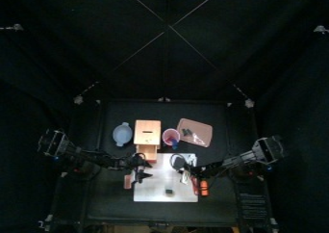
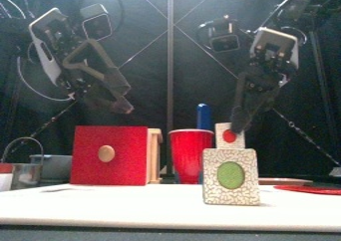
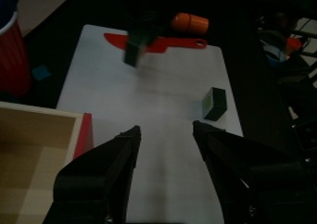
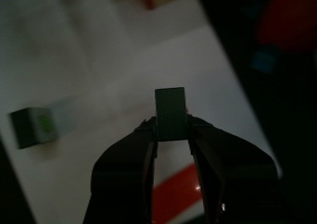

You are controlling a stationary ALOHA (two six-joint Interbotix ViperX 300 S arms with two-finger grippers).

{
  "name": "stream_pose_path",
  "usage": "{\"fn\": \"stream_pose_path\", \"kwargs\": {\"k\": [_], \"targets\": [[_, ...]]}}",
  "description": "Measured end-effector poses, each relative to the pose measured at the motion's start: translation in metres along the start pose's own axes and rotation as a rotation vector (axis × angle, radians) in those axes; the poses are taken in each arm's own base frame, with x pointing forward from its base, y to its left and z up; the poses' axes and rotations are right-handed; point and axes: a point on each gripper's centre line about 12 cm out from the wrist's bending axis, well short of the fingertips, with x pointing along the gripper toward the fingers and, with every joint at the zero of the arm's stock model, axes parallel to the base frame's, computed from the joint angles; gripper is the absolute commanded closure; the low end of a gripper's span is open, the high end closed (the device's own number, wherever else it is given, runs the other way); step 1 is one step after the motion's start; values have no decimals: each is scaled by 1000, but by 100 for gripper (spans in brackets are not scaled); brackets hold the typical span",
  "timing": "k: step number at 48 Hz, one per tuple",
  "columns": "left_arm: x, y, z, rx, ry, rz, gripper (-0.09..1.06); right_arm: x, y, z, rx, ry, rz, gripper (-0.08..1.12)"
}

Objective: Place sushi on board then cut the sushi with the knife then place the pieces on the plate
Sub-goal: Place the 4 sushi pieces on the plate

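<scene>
Nearest me, close to the front edge of the white cutting board [image 1: 154,184], 1 sushi piece [image 2: 230,177] stands upright on the board with its green centre facing the room. Behind that piece and above the board, the right fingers [image 4: 154,135] hang clear of the surface. They are clamped tight on a second sushi piece [image 4: 171,105], which shows a red centre from the front and touches nothing below it. A red knife [image 3: 173,44] lies flat at the board's right edge. Over the board's left part the left fingers [image 3: 132,137] hover spread apart, holding nothing.

Behind the board, 4 things sit in a row on the bench [image 1: 110,206]. A pale wooden box [image 2: 110,155] stands just behind the board's back left corner, its red drawer front turned to the room. A red cup [image 2: 190,155] stands behind the board's middle, with a blue knife [image 2: 204,116] upright in it. A pink tray [image 1: 194,131] lies flat behind the board's back right corner. A blue-grey bowl [image 1: 122,133] sits left of the box, the farthest of the 4 from the board.
</scene>
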Motion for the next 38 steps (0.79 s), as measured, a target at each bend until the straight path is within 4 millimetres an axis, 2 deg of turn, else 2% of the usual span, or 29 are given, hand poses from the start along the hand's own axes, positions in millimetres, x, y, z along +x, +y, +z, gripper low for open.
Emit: {"fn": "stream_pose_path", "kwargs": {"k": [8, 13, 22, 30, 38], "targets": [[-1, 0, -1, 0, 1, 1, 11, -22, -64, -5, 134, 0, -145, 52], [0, 0, -1, 0, 3, 1, 11, -31, -95, -9, 205, -20, -192, 52], [0, 0, -1, 0, 3, 1, 11, -30, -155, -15, 372, -45, -278, 52], [0, 0, -1, 0, 3, 1, 11, -19, -188, -13, 477, -68, -296, 52], [-1, 1, -2, 0, 6, 4, 11, 2, -208, -21, 524, -27, -316, 52]]}}
